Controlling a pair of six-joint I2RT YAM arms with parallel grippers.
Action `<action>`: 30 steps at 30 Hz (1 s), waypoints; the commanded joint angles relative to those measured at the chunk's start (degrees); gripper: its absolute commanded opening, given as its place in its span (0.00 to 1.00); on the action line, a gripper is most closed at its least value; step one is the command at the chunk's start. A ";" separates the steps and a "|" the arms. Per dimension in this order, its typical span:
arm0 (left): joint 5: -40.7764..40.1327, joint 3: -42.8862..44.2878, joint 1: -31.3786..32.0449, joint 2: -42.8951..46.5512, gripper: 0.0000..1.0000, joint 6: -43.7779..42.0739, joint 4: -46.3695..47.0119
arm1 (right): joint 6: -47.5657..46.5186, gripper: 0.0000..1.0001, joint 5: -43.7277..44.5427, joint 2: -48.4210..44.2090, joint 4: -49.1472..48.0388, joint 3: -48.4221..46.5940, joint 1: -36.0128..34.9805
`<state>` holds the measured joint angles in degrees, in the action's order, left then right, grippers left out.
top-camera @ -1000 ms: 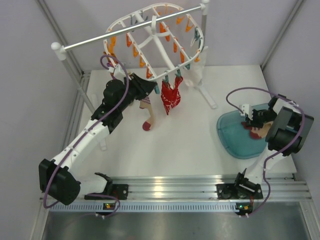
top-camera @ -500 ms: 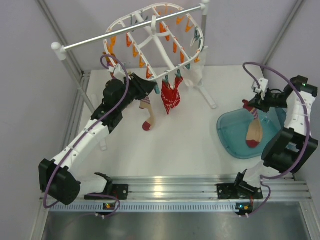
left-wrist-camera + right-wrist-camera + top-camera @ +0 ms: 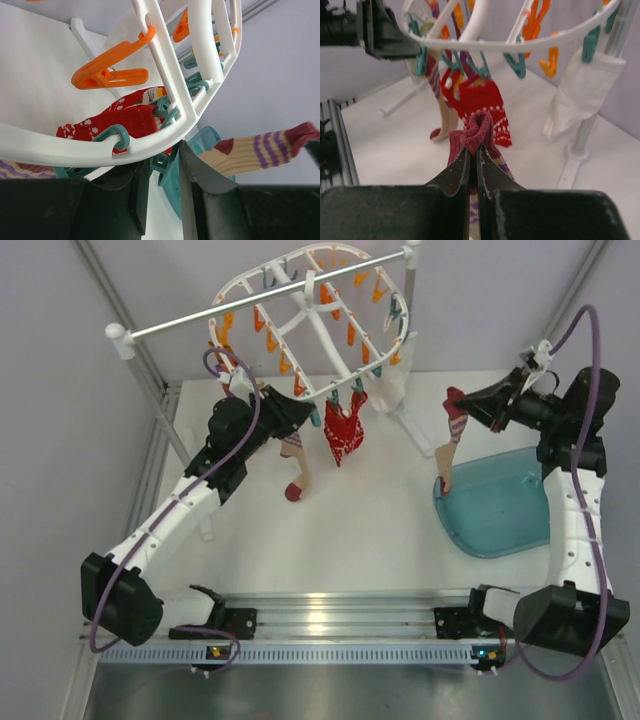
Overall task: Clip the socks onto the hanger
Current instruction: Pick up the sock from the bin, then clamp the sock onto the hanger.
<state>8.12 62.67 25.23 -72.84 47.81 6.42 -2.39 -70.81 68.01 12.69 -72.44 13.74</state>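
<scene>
Clamped only by its cuff in the right end effector [image 3: 474,150], the sock [image 3: 447,448] dangles beneath it and could slip or swing wide of the hanger [image 3: 197,45] and its teal clip [image 3: 167,172], which the left end effector [image 3: 162,197] straddles, though I can't tell if it is squeezing

- Under the hanger's [image 3: 322,338] near rim, a red sock [image 3: 343,437] and a pale sock [image 3: 293,462] block passage.
- Right of the hanger dangles a held sock [image 3: 447,445].
- Before the hanger, bare table [image 3: 370,540] lies open.
</scene>
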 commanded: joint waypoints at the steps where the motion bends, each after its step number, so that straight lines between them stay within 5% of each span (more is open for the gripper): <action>1: 0.58 1.92 -0.27 -1.25 0.00 -0.35 2.46 | 28.16 0.00 5.48 1.42 -22.40 -7.16 -5.09; 11: 1.11 2.10 -0.27 -1.43 0.00 -0.35 3.43 | 30.77 0.00 26.91 0.11 -18.75 4.22 -28.57; 16: 1.20 2.01 -0.27 -1.96 0.00 0.53 4.04 | 35.34 0.00 34.94 1.68 -29.26 11.61 -39.11; 30: 1.81 0.87 -0.71 -1.25 0.00 2.11 4.31 | 41.06 0.00 42.68 14.60 -42.38 14.35 -45.20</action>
<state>9.21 62.72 24.97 -73.69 48.62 7.68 37.19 -30.37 81.87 -21.34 -58.43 -30.70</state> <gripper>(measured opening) 0.308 0.019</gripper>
